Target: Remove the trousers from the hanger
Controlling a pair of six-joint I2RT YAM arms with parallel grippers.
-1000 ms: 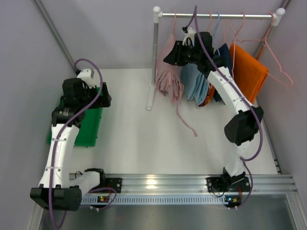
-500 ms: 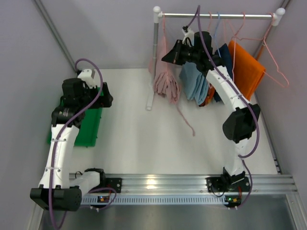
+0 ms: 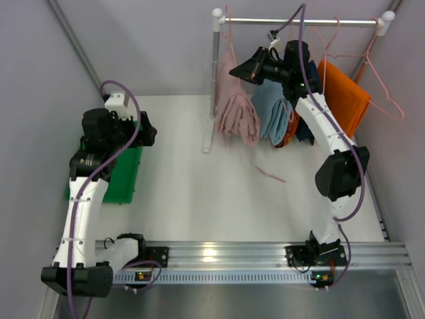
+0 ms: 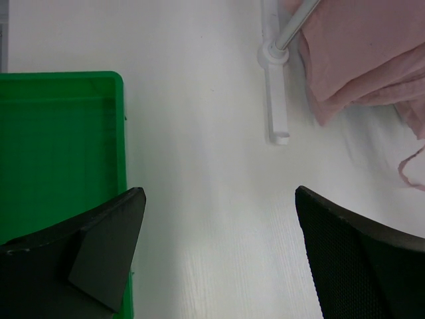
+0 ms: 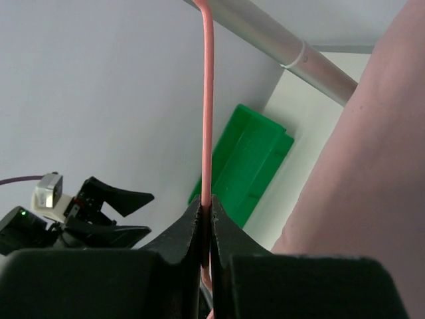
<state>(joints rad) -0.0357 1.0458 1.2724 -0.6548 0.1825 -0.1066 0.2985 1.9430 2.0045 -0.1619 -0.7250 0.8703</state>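
Dusty pink trousers (image 3: 239,117) hang folded on a pink wire hanger (image 3: 228,48) at the left end of the metal rail (image 3: 299,22). My right gripper (image 3: 242,72) is shut on this hanger's thin wire (image 5: 207,100) just above the cloth. In the right wrist view its jaws (image 5: 206,209) pinch the wire, and the pink trousers (image 5: 372,166) fill the right side. Light blue trousers (image 3: 272,109), navy trousers (image 3: 309,74) and orange trousers (image 3: 345,97) hang further right. My left gripper (image 4: 219,246) stands open over bare table, holding nothing.
A green bin (image 3: 123,176) lies on the table at the left, under my left arm. The rack's white post and foot (image 4: 275,100) stand at mid table. An empty pink hanger (image 3: 384,90) dangles at the rail's right end. A pink drawstring (image 3: 269,171) trails onto the table.
My right gripper has closed on the pink hanger's wire and risen a little. The pink trousers and their drawstring have swung right. The left arm has stayed put.
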